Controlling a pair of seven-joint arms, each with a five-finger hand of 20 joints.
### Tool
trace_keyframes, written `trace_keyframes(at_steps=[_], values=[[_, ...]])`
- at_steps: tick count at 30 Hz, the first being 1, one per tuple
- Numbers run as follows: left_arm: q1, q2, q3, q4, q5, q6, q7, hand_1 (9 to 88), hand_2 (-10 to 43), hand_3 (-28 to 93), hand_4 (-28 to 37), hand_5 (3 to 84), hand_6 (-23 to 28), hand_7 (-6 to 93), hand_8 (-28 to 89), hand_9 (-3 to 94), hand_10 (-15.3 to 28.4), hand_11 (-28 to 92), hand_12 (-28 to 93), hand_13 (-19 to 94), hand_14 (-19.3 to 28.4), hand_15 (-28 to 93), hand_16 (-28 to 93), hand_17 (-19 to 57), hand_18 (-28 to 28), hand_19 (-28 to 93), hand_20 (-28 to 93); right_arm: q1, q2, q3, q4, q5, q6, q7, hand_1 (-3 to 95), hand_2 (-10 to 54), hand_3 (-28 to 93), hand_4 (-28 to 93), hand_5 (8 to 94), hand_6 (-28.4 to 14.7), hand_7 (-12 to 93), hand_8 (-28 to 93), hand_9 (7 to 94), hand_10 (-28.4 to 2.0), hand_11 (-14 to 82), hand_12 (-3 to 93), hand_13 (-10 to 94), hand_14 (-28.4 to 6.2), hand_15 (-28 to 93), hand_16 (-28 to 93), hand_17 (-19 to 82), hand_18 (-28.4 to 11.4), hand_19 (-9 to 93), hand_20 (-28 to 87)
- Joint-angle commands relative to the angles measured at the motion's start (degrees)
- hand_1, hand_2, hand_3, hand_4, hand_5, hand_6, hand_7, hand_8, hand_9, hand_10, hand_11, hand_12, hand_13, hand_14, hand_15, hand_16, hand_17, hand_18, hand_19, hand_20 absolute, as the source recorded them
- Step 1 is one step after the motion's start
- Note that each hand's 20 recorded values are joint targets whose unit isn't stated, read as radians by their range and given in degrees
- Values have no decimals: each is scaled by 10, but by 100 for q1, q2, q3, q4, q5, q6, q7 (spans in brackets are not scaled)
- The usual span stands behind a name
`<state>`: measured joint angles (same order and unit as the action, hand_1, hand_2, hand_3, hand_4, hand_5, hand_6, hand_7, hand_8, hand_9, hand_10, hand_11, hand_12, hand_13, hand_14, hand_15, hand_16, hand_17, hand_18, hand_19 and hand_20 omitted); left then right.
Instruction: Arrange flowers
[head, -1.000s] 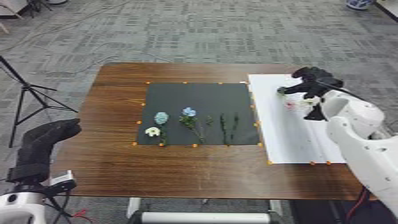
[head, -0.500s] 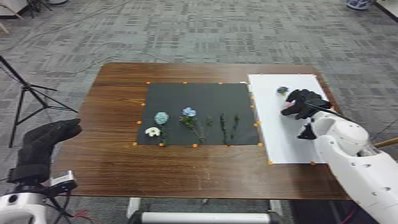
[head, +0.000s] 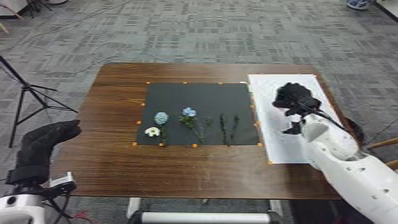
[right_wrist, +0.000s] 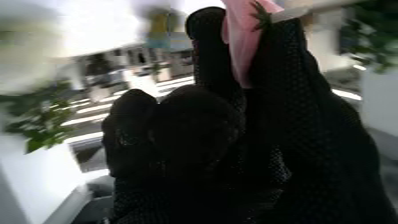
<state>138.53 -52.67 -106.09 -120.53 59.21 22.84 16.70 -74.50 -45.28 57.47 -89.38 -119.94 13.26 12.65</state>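
One pink flower (right_wrist: 238, 40) appears pinched between the black-gloved fingers of the right robot hand (head: 295, 94), its thin material folding softly between two close-set fingertips; whether a stem runs through the grip cannot be told. This hand is over the white sheet (head: 282, 150) at the right of the desk (head: 160, 170). Green leaves (right_wrist: 35, 120), blurred in the wrist view, are beside it, ragged and slender. The left robot hand (head: 43, 145) is off the desk's near left corner, fingers loosely extended, with nothing in its hold.

The flower looks very light and limp at the petals, easily creased or bruised, so a gentle pinch low on the stem, just under the head, would suit it better than pressure on the bloom. The mesh glove should give some friction on a slick stalk.

Left of the sheet, a dark matte mat (head: 200, 95) carries others: a rounded, pale blue-green bloom (head: 161, 118), a compact white flower (head: 153, 132), a ruffled blue flower (head: 189, 112) with spindly greenery, and two narrow dark sprigs (head: 224, 130), probably stiffer and simpler to take mid-stem.
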Motion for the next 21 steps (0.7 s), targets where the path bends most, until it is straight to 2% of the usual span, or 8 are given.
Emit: trace_keyframes(at_steps=[1,6,9,13,17,21], values=[[-1,-17,-19,-17,19,-64,-62,213,-11,707,-283,549,7,202,-87,546,145,220,142,443,172,249,20,67,135,153,206,1048,-809,-662,-812,16,-748,-402,611,-69,533,-166,793,0,178,80,888,-97,135,277,892,-34,587,354,599,-149,932,555],[-63,-12,24,1,60,-108,-91,213,-10,707,-283,548,7,202,-86,545,145,219,141,443,172,248,20,67,135,153,206,1179,-1368,-1201,-636,-198,-997,-458,607,-72,540,-168,795,6,177,78,888,-98,126,277,892,-34,586,357,599,-148,932,558],[-96,3,30,16,55,-128,-102,213,-10,706,-283,548,7,201,-87,544,145,218,141,442,172,247,20,66,135,152,205,1090,-1658,-1151,-428,-360,-1329,-618,603,-75,546,-169,796,9,176,73,888,-98,122,276,892,-34,586,359,600,-148,932,559],[-166,-2,79,52,8,-75,-80,213,-8,706,-283,546,6,200,-86,541,143,214,141,438,172,242,20,65,136,150,205,1014,-1614,-1251,-435,-346,-1462,-510,599,-78,554,-171,797,9,176,69,887,-101,114,271,893,-34,585,360,601,-147,932,559],[-91,-24,45,25,20,-117,-93,213,-8,706,-283,546,6,199,-85,540,142,212,142,437,172,240,23,63,136,148,204,986,-1563,-1258,-413,-325,-1480,-452,595,-80,559,-175,797,14,176,64,887,-101,102,259,893,-34,584,360,601,-147,932,560],[-56,-49,25,-1,-9,-68,-100,212,-8,706,-283,546,6,198,-84,541,142,211,143,435,171,240,26,56,140,155,209,961,-1651,-1172,-302,-354,-1517,-463,593,-82,559,-177,800,16,174,58,886,-101,98,256,894,-34,582,359,602,-147,932,561]])
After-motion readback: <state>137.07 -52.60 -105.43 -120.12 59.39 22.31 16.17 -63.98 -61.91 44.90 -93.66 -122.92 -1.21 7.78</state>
